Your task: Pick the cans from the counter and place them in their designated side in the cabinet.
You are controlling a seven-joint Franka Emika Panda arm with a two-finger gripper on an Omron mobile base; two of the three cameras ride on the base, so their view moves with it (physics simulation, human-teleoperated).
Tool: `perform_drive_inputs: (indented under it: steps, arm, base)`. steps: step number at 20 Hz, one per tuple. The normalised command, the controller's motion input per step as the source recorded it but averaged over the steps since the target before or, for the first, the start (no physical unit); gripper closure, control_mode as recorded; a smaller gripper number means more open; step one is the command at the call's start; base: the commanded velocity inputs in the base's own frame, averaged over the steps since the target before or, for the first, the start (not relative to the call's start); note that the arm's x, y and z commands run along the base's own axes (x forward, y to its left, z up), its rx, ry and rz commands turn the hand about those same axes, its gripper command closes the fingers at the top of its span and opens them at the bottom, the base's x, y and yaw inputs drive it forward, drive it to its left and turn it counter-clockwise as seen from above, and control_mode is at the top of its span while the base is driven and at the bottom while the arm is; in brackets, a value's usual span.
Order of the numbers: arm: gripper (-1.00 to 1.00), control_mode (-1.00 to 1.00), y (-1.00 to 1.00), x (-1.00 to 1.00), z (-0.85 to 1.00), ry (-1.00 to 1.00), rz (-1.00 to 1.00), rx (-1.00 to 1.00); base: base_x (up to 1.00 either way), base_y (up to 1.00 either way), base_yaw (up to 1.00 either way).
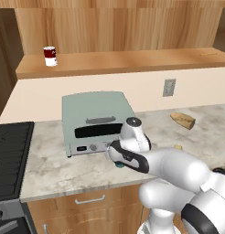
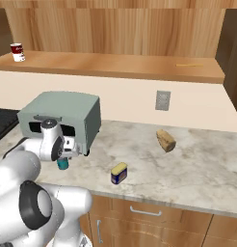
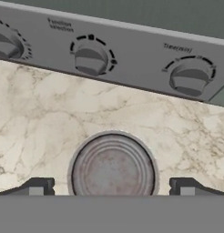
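On the pale marbled stone counter (image 3: 36, 118), our wide-open, empty gripper (image 3: 112, 185) straddles the small teal silvery-topped can (image 3: 112, 164) (rigid, light, probably slick); we'd pinch its round sides.

A cream wall (image 1: 87, 89) runs behind the worktop, with a grey outlet plate (image 1: 168, 87) set in it toward the right. Above it, vertically grained wood panelling (image 2: 120, 29) fills the upper part of the room. A mint-green toaster oven (image 1: 97, 121) stands near the back edge, its grey knobs (image 3: 90, 58) facing forward. A black stove top (image 1: 11, 157) sits at the left edge. Wooden drawers with a metal handle (image 2: 145, 211) lie under the front edge. The light is even and soft.
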Motion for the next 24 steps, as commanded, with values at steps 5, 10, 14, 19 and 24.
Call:
perform_drive_inputs:
  steps: [5, 10, 14, 19, 24]
  arm:
    - [-1.00, -1.00, 0.00, 0.03, -0.09, 0.00, 0.00, 0.00]
    - [1.00, -1.00, 0.00, 0.02, -0.07, 0.00, 0.00, 0.00]
    - [1.00, -1.00, 0.00, 0.00, -0.03, -0.01, 0.00, 0.00]
    - [1.00, -1.00, 0.00, -0.01, 0.00, -0.04, 0.00, 0.00]
    - [1.00, -1.00, -0.01, -0.16, 0.03, -0.09, 0.01, 0.00]
  base:
    - [0.00, 0.00, 0.00]
    - [0.00, 0.00, 0.00]
    - [0.00, 0.00, 0.00]
    - [0.00, 0.00, 0.00]
    - [0.00, 0.00, 0.00]
